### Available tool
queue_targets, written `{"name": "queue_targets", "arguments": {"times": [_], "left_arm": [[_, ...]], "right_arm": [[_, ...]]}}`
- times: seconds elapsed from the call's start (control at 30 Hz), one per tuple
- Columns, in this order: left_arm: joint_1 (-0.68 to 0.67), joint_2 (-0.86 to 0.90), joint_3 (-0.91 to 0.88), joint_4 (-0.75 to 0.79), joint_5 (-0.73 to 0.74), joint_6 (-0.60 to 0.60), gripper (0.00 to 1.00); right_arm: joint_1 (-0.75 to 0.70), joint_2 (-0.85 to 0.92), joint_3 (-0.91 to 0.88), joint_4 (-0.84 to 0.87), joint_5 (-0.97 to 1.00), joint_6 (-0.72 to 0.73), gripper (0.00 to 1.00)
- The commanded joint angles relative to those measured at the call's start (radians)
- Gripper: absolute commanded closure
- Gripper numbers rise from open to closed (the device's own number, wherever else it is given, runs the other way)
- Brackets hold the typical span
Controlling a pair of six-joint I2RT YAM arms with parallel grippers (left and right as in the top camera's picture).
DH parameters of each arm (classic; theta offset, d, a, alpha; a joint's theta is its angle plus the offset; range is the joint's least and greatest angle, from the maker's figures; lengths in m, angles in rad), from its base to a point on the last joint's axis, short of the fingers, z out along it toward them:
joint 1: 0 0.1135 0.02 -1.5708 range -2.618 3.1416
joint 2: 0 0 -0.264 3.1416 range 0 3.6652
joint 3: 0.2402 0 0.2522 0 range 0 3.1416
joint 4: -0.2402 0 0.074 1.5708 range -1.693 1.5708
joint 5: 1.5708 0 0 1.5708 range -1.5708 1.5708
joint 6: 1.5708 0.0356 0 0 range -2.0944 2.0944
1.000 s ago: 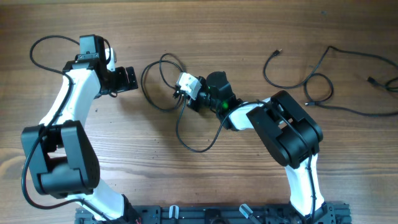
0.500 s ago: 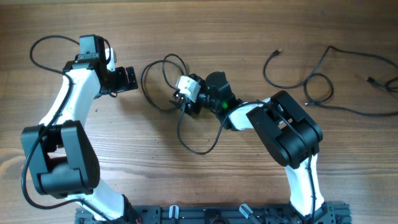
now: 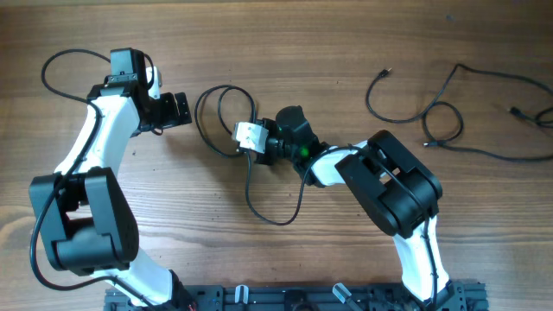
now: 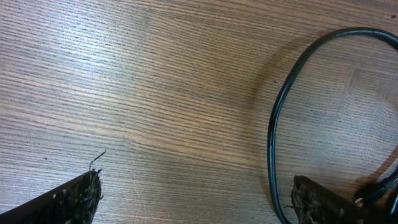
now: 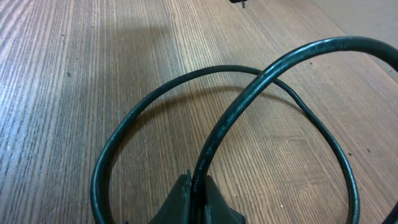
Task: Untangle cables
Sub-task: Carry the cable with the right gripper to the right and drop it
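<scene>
right gripper [image 5: 194,188] pinching cable [image 5: 219,132], left gripper [image 4: 196,200] spread

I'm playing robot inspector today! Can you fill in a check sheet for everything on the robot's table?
Surface: wooden table, bare grain.
Job's things: looped cable mid-table, crossing itself; loose cables lie apart at the far right.
Clutter: nothing seen.
Claws: left claw open, empty, beside the loop; right claw shut on the looped cable.
Cables: arm wire loops at far left.
Surroundings: black rail at the table's near edge.
</scene>
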Motion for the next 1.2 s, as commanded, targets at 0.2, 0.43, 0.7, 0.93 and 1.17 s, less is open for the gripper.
{"name": "queue_targets", "arguments": {"times": [0.2, 0.43, 0.7, 0.93, 1.17], "left_arm": [[0.001, -0.024, -0.001, 0.000, 0.016, 0.019, 0.00], [0.001, -0.024, -0.001, 0.000, 0.016, 0.019, 0.00], [0.001, -0.024, -0.001, 0.000, 0.016, 0.019, 0.00], [0.001, -0.024, -0.001, 0.000, 0.016, 0.019, 0.00], [0.001, -0.024, -0.001, 0.000, 0.016, 0.019, 0.00]], "right_arm": [[-0.123, -0.190, 0.006, -0.142, 0.108, 0.415, 0.96], [-0.266, -0.604, 0.006, -0.497, 0.242, 0.470, 0.96], [-0.595, -0.729, 0.043, -0.488, 0.248, 0.575, 0.96], [-0.831, -0.725, 0.045, -0.403, 0.305, 0.578, 0.96], [-1.108, -0.637, 0.045, -0.306, 0.354, 0.571, 0.96]]}}
